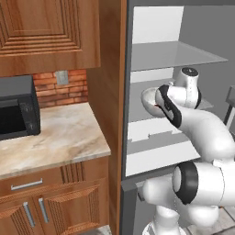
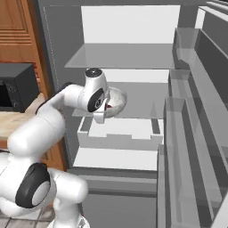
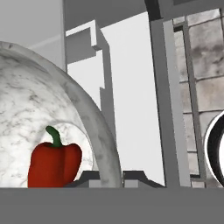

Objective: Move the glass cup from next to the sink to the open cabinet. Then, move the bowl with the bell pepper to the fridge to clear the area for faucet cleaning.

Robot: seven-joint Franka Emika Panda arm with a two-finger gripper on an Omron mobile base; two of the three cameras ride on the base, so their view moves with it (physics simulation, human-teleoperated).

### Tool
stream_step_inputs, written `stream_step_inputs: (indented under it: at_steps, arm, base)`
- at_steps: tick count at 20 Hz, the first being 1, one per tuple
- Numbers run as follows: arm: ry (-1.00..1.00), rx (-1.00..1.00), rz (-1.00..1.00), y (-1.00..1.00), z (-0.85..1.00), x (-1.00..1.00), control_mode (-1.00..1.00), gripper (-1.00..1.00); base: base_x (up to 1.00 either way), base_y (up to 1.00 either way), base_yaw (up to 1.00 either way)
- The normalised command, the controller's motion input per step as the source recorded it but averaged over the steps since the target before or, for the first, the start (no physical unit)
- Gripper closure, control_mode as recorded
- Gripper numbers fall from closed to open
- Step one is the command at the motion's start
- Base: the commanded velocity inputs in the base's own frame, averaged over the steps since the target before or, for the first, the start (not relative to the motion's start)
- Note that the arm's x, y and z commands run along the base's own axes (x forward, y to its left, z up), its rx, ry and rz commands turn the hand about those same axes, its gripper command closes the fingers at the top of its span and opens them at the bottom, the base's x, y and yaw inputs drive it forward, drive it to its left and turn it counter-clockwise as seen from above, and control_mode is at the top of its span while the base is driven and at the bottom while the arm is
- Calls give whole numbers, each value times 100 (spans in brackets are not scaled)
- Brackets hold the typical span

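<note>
Bowl (image 3: 48, 113) w/ red bell pepper (image 3: 54, 164) inside sits on gripper (image 3: 111, 178); jaws look clamped on bowl rim, 1 tip each side, near-closed. Bowl (image 2: 116, 99) is inside the open fridge (image 2: 129, 58), just above its mid shelf (image 2: 142, 100), over the drawer. Next, I'd judge: lower to shelf, let go.

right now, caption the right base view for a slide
Franka arm's end effector holds the marble bowl inside the open fridge, above its middle shelf.
</note>
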Motion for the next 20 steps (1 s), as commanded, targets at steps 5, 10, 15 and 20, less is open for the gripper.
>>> stream_step_inputs:
  at_steps: [5, 10, 15, 20]
  arm:
    - [3, 0, -3, 0, -5, 89, -100, 100]
    - [3, 0, 0, 0, -15, 66, -100, 100]
    - [0, 0, 0, 0, -13, 62, -100, -100]
    - [0, -1, -1, 0, -14, 46, -100, -100]
  base:
    - [0, 0, 0]
    - [0, 0, 0]
    - [0, 0, 0]
    - [0, 0, 0]
